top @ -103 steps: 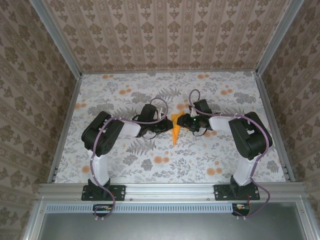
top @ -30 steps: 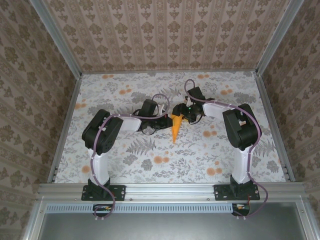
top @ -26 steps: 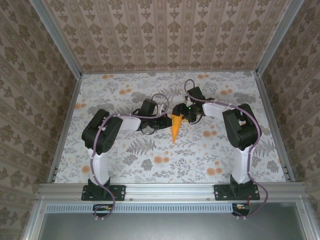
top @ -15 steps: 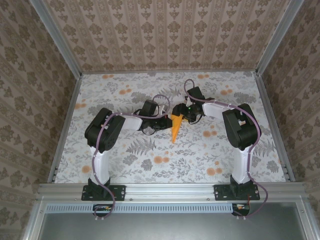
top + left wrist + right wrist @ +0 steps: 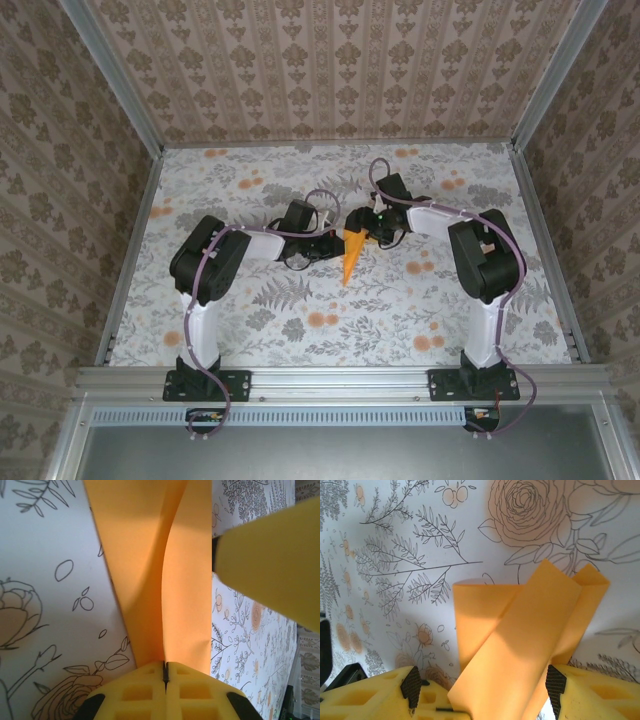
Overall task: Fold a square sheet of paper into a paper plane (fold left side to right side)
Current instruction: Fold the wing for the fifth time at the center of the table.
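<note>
The orange square sheet of paper lies folded into a slim pointed paper plane [image 5: 349,258] at mid table, its tip toward the near edge. My left gripper [image 5: 336,246] reaches it from the left. In the left wrist view that gripper [image 5: 165,672] is shut on the plane's raised centre crease [image 5: 163,605]. My right gripper [image 5: 371,235] comes from the right at the plane's wide end. Its yellow fingers [image 5: 375,697] stand apart, open, and a lifted flap of the plane [image 5: 520,645] rises between them. Both right fingers show beside the paper.
The table [image 5: 300,330] wears a cloth printed with grey leaves and small orange blossoms. Aluminium rails [image 5: 130,250] and patterned walls close it in on the left, right and back. Both arms' elbows bend outward over the table's near half.
Since the earliest frame my right arm has swung back and left, to the plane's wide end. Over the last second the plane's tip edged slightly left; my left gripper barely moved.
</note>
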Controlling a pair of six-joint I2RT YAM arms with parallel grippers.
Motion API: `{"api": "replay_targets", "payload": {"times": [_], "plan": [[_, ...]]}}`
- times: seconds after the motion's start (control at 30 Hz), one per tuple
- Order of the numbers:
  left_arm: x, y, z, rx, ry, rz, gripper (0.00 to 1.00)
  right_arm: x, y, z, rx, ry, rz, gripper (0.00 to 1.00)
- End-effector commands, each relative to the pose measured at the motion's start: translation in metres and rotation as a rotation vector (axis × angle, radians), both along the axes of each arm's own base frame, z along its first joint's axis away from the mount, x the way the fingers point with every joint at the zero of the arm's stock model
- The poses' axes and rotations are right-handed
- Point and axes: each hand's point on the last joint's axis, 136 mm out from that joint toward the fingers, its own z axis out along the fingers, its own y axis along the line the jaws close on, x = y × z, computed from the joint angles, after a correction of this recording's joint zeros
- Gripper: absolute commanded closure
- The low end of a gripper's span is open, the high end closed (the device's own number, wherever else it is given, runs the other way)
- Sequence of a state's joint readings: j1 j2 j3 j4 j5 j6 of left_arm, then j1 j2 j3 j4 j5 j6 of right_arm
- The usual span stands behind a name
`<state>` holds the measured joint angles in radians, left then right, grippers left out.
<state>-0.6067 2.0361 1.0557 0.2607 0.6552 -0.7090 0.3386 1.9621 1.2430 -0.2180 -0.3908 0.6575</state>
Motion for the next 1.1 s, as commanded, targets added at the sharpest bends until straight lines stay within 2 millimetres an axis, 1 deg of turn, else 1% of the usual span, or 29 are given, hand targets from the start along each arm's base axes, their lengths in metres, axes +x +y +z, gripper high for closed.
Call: {"api": "replay_targets", "payload": {"times": [0.0, 0.03, 0.17, 0.27, 0.33, 0.53, 0.63, 0.7, 1.07], "plan": [[-0.001, 0.013, -0.025, 0.077, 0.030, 0.018, 1.00, -0.004, -0.009, 0.025, -0.009, -0.051, -0.009, 0.32], [-0.001, 0.014, -0.025, 0.079, 0.030, 0.018, 1.00, -0.007, -0.009, 0.025, -0.007, -0.047, -0.008, 0.35], [-0.001, 0.016, -0.027, 0.088, 0.032, 0.023, 1.00, -0.018, -0.003, 0.016, 0.021, -0.021, 0.007, 0.55], [-0.001, 0.014, -0.027, 0.085, 0.033, 0.017, 1.00, -0.020, 0.004, 0.009, 0.037, -0.007, 0.022, 0.70], [-0.001, 0.014, -0.028, 0.083, 0.033, 0.014, 1.00, -0.019, 0.007, 0.006, 0.039, -0.005, 0.027, 0.76], [-0.001, 0.011, -0.025, 0.082, 0.026, -0.004, 1.00, -0.010, 0.006, 0.003, 0.000, -0.015, 0.030, 0.77], [-0.002, 0.010, -0.026, 0.088, 0.026, -0.015, 1.00, -0.010, 0.005, -0.005, -0.023, 0.000, 0.040, 0.78], [-0.002, 0.008, -0.026, 0.090, 0.025, -0.022, 1.00, -0.012, 0.005, -0.010, -0.029, 0.014, 0.043, 0.78], [-0.003, 0.006, -0.030, 0.101, 0.035, -0.029, 1.00, -0.027, -0.011, -0.032, -0.102, 0.067, 0.023, 0.80]]}}
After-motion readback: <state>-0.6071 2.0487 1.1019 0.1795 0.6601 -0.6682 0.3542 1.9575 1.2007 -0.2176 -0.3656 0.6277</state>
